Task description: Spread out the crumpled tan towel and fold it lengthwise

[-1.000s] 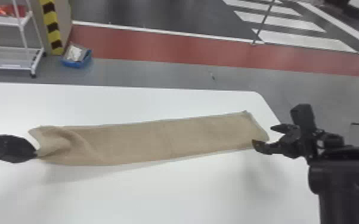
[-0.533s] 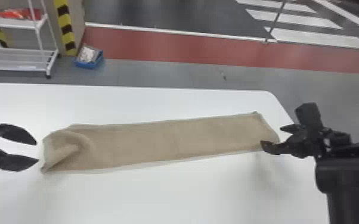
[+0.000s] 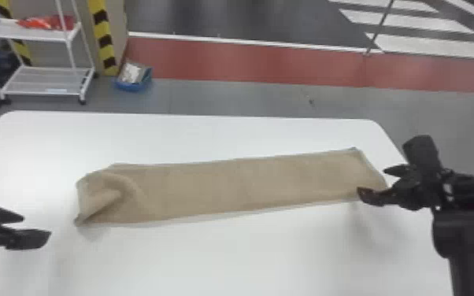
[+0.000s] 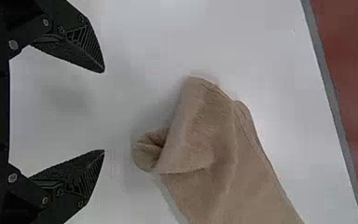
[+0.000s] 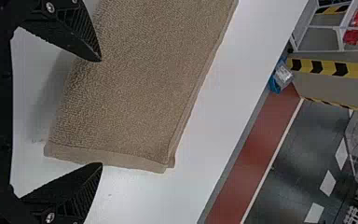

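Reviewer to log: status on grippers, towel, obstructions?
Left gripper open, off the towel's bunched end. Right gripper open at the flat end. Tan towel a long strip, near-left corner rumpled. No obstruction seen on it.

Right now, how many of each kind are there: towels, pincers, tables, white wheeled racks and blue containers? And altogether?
Towel: 1
Pincers: 2 (left pincer, right pincer)
Table: 1
White rack: 1
Blue container: 1
Total: 6

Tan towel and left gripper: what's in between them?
Bare white table lies between the left gripper and the tan towel, seen in the head view.
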